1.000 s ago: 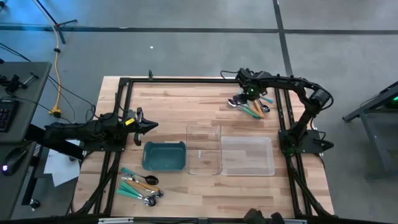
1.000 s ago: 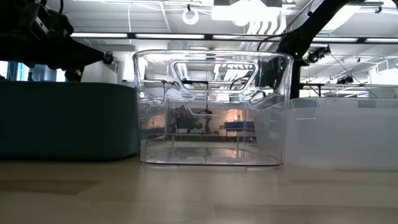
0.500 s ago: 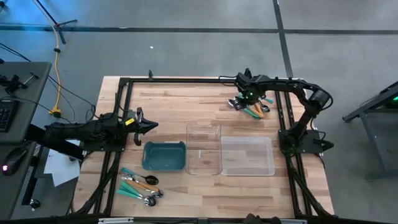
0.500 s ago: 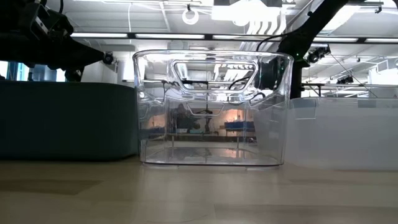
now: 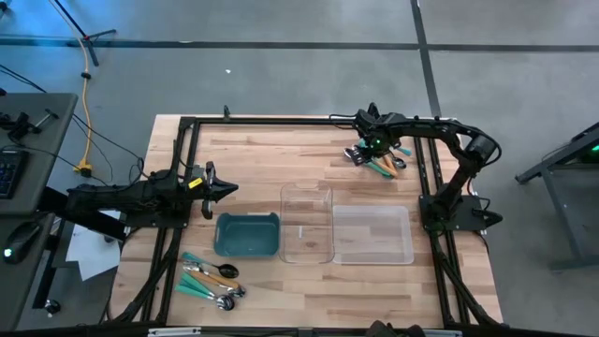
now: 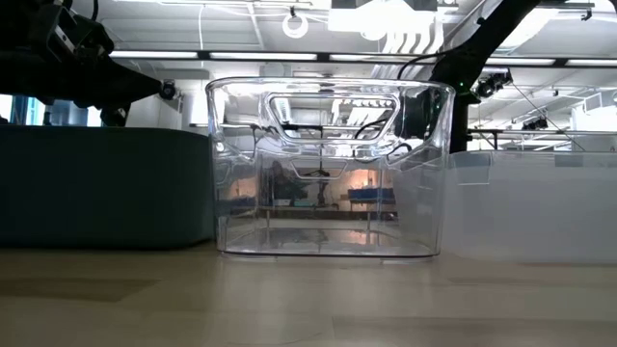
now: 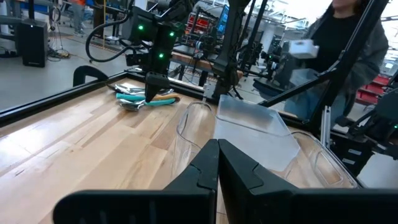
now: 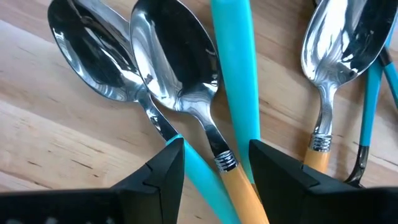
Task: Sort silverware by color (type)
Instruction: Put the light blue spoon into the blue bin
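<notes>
Since a second ago the right gripper [image 8: 211, 165] has edged left over the far-right silverware pile [image 5: 379, 159] and now hangs low, jaws apart astride an orange-handled spoon [image 8: 186, 93] (nothing gripped yet). The wrist view shows this. Left gripper [image 5: 225, 189], pinched together, waits mid-left; a second pile [image 5: 213, 277] lies near-left.

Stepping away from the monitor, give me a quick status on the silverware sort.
Right gripper down over far silverware pile, jaws open around an orange-handled spoon. Left gripper shut, waiting by teal bin. Nothing in the way.
</notes>
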`<state>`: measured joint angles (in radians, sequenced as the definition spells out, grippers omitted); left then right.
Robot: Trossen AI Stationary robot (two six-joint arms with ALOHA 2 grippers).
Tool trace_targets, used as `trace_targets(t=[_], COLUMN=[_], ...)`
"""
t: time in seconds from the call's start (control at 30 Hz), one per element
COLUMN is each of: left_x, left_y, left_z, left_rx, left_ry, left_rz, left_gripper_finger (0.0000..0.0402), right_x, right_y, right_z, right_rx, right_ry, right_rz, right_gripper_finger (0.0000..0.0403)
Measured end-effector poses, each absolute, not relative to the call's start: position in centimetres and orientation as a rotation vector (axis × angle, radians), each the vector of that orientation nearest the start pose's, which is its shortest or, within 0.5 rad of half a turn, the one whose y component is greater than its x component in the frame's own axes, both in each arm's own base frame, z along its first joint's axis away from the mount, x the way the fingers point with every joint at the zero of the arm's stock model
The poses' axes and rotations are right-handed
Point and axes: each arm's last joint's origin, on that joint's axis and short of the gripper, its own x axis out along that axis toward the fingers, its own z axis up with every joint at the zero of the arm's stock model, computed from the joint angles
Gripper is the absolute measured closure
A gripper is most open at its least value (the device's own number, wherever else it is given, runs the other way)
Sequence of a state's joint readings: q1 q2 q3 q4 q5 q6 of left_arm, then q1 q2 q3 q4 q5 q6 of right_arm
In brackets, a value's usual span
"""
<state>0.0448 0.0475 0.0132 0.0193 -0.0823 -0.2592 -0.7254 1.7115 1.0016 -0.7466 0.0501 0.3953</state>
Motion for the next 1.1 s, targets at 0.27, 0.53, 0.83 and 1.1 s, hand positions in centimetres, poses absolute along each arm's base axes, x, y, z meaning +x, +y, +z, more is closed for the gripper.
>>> trace_targets(t=[0.27,0.53,0.83,1.1], left_x=[10.0,10.0,10.0,10.0], left_y=[0.7,0.7,0.7,0.7], left_z=[16.6,16.6,16.6,16.6], left_rx=[-0.259,-0.258,-0.259,-0.258], left_ry=[-0.001,-0.002,-0.001,-0.001], left_rz=[0.129,0.129,0.128,0.129], left_gripper_finger=[0.0401,0.0401,0.0401,0.0401], right_x=[22.5,22.6,23.9,23.9], right_y=[-20.3,-20.0,-18.8,-19.1], right_z=[16.5,16.5,16.6,15.5], right_rx=[0.768,0.773,0.706,0.716], right_ry=[1.246,1.256,1.267,1.305], right_rz=[-0.940,-0.914,-0.739,-0.744], right_gripper_finger=[0.0238,0.0238,0.0238,0.0238])
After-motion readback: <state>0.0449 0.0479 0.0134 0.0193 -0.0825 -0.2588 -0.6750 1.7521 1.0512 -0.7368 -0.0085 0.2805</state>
